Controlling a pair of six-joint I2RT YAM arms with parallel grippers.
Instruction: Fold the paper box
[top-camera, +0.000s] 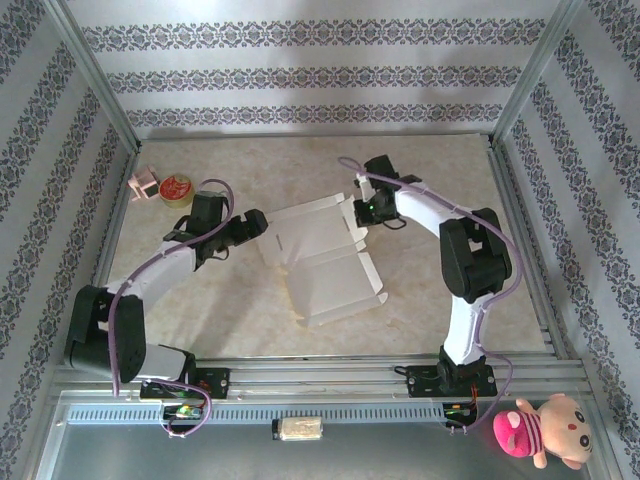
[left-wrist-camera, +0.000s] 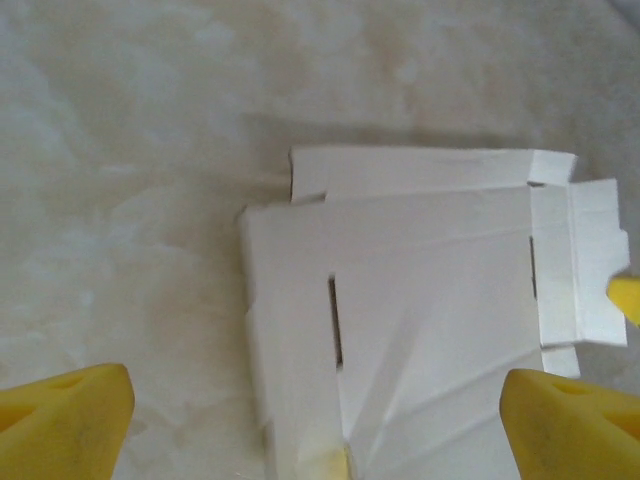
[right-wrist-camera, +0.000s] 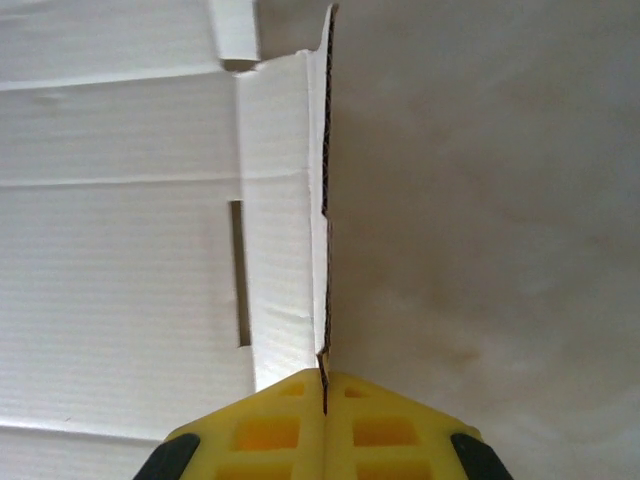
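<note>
Right gripper pinches a box flap; left gripper hangs spread.

The right gripper (right-wrist-camera: 323, 395) has its fingers pressed together on the edge of a side flap (right-wrist-camera: 280, 250), which seems raised, at the box's 2 o'clock. The left gripper (left-wrist-camera: 315, 400) is spread wide and holds nothing, at the box's 10 o'clock. The box (top-camera: 325, 262) lies unfolded, white face up, mid-table (top-camera: 200, 310). The card looks light and thin, stiff along its flutes, but quick to crease and likely to slide on the smooth top. I judge it is best taken by a flap edge near a score line while the other arm pins a panel. The right wrist view shows the corrugated edge in the pinch and a slot. The left wrist view shows diagonal creases across the panel. The top view shows both arms flanking the sheet.
</note>
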